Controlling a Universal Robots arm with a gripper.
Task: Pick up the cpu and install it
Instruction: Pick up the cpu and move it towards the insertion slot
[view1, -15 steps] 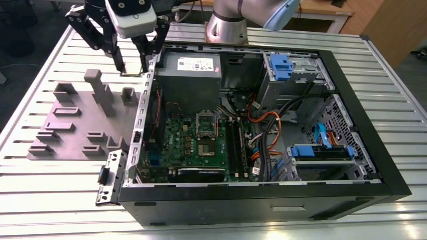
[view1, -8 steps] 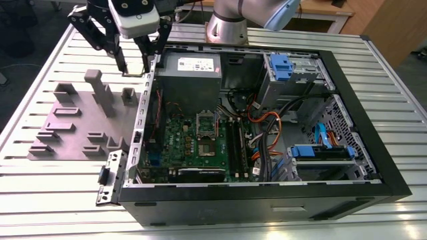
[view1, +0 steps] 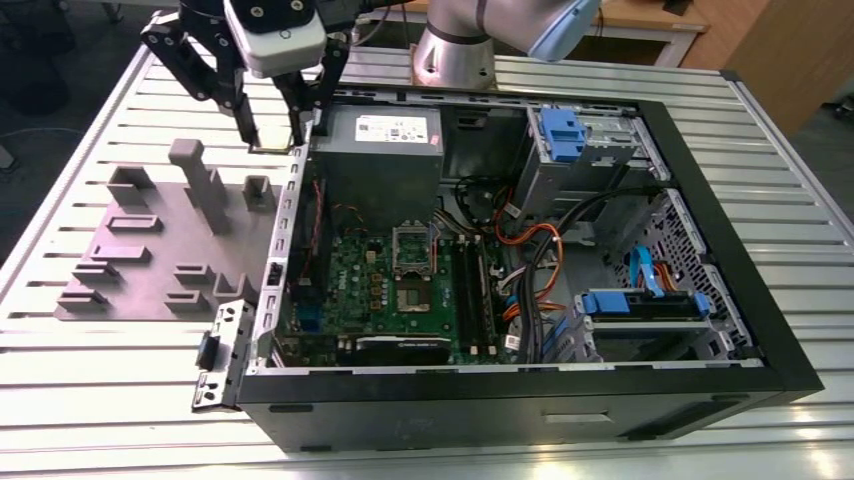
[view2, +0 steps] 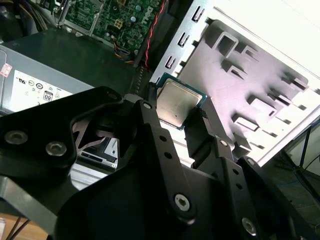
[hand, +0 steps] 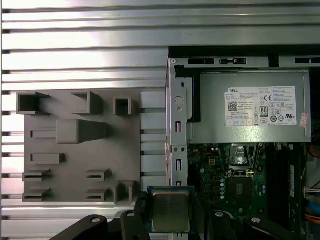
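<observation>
Step in hand, by my read: the carry. Gripper (view1: 274, 142) is clamped on the cpu (view2: 177, 102) by two opposite edges; chip hangs in the air, approx over where the grey fixture (view1: 147, 250) meets the pc case (view1: 747, 260) wall, near the psu (view1: 380, 150); not yet in. Install calls for squaring chip flat over the open socket (view1: 411, 292) on the mobo (view1: 354, 285); hinged frame (view1: 411, 243) looks raised. Case holds mobo, psu, blue drive cages (view1: 641, 305), cables.
</observation>
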